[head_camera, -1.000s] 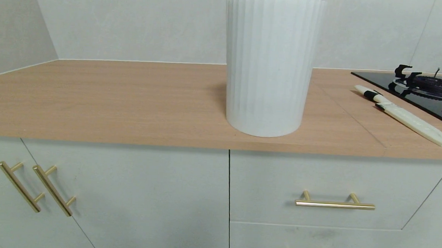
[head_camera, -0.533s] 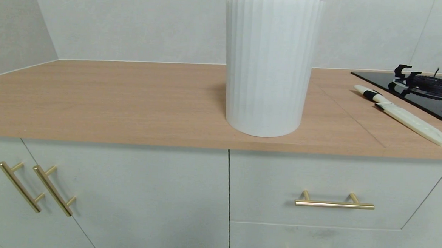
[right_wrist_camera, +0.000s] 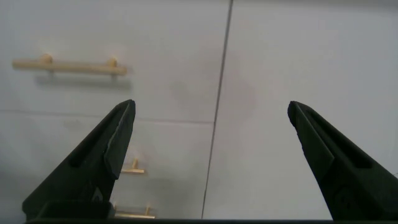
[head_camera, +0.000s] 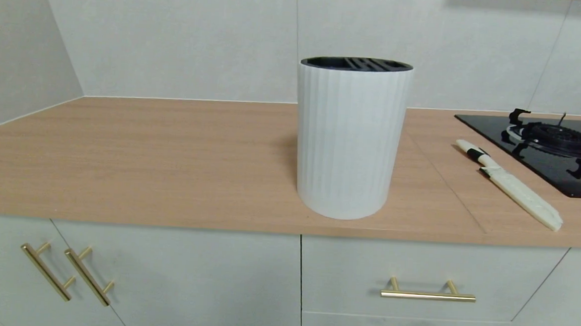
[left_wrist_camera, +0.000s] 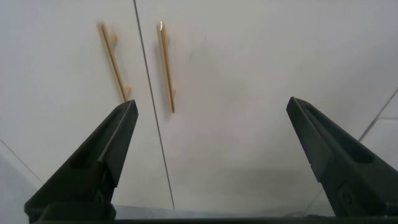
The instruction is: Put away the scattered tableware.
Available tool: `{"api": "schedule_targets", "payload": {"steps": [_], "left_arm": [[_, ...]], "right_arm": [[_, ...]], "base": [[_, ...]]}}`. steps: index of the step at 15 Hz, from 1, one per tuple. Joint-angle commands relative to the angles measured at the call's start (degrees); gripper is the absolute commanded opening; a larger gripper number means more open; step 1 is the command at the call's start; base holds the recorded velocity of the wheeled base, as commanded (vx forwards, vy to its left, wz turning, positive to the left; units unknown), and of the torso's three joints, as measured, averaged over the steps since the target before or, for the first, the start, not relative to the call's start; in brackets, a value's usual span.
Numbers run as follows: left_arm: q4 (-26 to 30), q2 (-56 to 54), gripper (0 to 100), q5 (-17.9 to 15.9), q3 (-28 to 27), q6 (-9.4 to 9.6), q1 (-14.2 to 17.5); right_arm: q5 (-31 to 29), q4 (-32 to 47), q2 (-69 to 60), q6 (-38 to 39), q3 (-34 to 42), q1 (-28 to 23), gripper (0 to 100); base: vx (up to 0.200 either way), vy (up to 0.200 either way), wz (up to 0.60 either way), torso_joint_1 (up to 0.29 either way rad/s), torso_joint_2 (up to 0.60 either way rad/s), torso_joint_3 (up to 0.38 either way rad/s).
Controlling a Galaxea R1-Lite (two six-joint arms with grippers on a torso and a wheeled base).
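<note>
The knife (head_camera: 508, 184) lies flat on the counter (head_camera: 146, 165) between the ribbed white holder (head_camera: 349, 136) and the hob (head_camera: 550, 142), while the left gripper (left_wrist_camera: 210, 102) and right gripper (right_wrist_camera: 210, 104), both spread wide and empty, face cabinet fronts (left_wrist_camera: 249, 74).

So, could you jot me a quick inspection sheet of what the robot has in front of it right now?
Surface: wooden countertop, level, with a seam near the right.
Job's things: cream knife with a black band, lying flat; ribbed white holder with a black slotted top, upright to the knife's left, apart from it.
Clutter: nothing seen.
Grippers: left gripper open, facing cabinet doors; right gripper open, facing drawers.
Cables: nothing seen.
Surroundings: black gas hob beside the knife; pale tiled wall behind.
</note>
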Motion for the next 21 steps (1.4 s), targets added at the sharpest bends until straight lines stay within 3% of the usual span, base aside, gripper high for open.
{"api": "schedule_targets", "payload": {"steps": [1, 21], "left_arm": [[0.0, 0.0, 100, 0.0, 0.0, -0.02, 0.0], [0.0, 0.0, 100, 0.0, 0.0, -0.02, 0.0]], "right_arm": [[0.0, 0.0, 0.1, 0.0, 0.0, 0.0, 100], [0.0, 0.0, 0.1, 0.0, 0.0, 0.0, 100]], "base": [[0.000, 0.000, 0.00, 0.183, -0.48, -0.281], [0.000, 0.000, 0.00, 0.224, -0.50, -0.287]]}}
